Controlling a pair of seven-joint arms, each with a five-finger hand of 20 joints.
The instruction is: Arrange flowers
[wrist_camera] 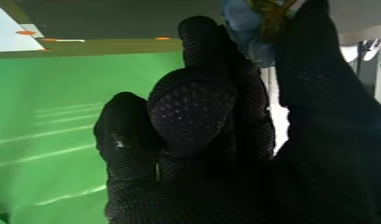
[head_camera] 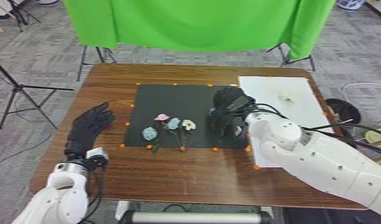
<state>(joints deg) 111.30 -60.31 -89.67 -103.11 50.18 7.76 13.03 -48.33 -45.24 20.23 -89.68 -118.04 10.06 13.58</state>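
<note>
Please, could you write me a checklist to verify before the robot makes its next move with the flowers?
1. Held blue flower between thumb and fingers of the right robot hand: ok.
2. Grip firm enough for moving: cannot tell.
3. Right robot hand beside the lying flowers, not over them: ok.
4. Pink flower, pale blue flower and white flower on the dark mat: ok.
5. Wide gap between the white flower and its blue neighbour: not ok, they lie close.
6. Left robot hand away from the flowers: ok.

head view looks down; wrist view (close) shares cloth (head_camera: 200,30)
</note>
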